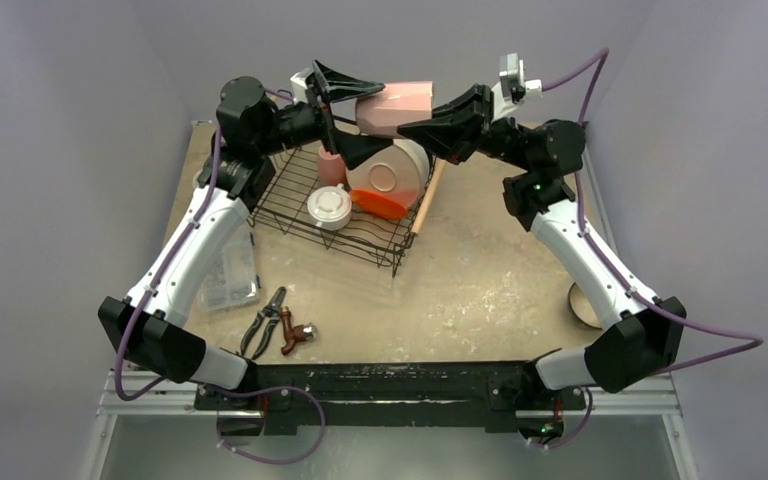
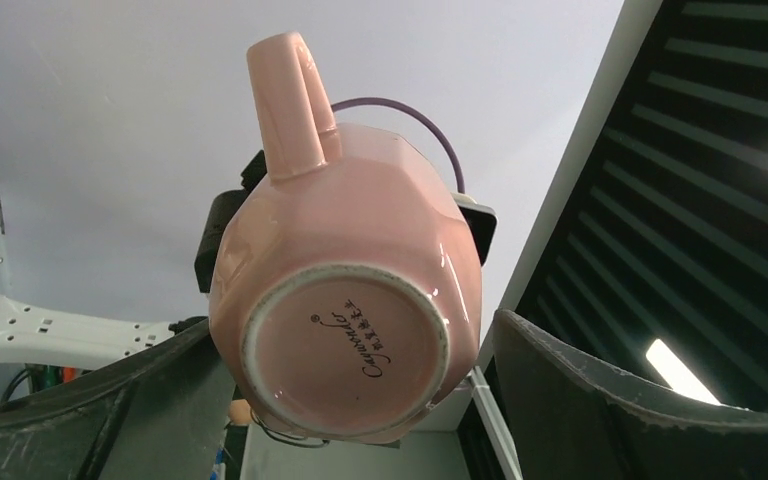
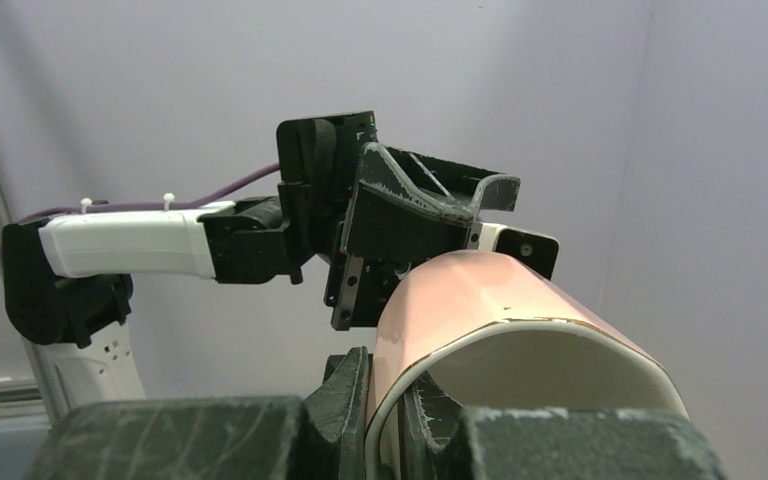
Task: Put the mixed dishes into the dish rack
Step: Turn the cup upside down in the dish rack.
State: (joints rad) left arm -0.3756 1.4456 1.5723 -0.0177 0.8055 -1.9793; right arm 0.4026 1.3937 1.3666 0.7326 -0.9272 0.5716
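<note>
Tan tabletop, right claw pinching pink mug rim, left claw spread

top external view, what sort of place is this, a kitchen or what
Probably a robotics lab bench, not a kitchen: a left arm and right arm mounted at a worn table between plain walls, with pliers and a clear parts box near the dish rack.

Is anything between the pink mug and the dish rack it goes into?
Partly. The right gripper holds the pink mug by its rim over the far side of the dish rack; a cream plate, red plate and small pink cup stand beneath it. The rack's left wires look bare.
</note>
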